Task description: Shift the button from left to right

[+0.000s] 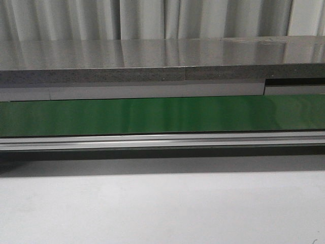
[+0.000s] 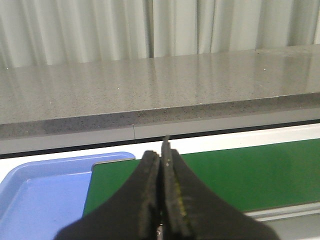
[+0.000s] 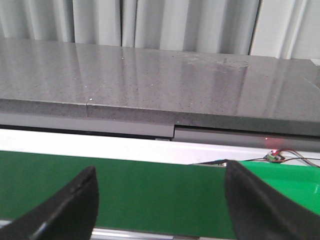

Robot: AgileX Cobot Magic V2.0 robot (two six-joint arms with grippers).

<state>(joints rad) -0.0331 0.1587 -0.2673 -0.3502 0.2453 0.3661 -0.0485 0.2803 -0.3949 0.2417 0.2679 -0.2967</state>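
Presently, the button is not visible in any of the three views. The front view shows the green belt [image 1: 162, 116] running the full width of the frame, bare along the whole visible stretch, with a metal rail [image 1: 162, 141] along its near edge and a grey stone ledge [image 1: 152, 61] behind it. Pale tabletop [image 1: 162, 208] fills the foreground. Neither arm appears in that view.

The left gripper [image 2: 161, 167] has its jaws pressed together with nothing between them. It hangs over the left end of the belt, where a blue tray [image 2: 30, 190] sits just beside the belt's end. The visible part of the tray holds nothing, but its near part is hidden behind the gripper, so the button may lie there or outside the frame; this cannot be settled.

The right gripper [image 3: 160, 200] stands wide, both fingers [image 3: 70, 205] spread over the belt, with nothing held. A small board with a red light [image 3: 274, 152] and thin wires sits at the far edge of the belt on that side.

Judgement: the task appears to be at its end, with both arms raised and drawn back. The next move is for the right gripper to close up high, over nothing. The left gripper must part its jaws before descending, then close across the black body rather than the rounded cap, which would likely slip.
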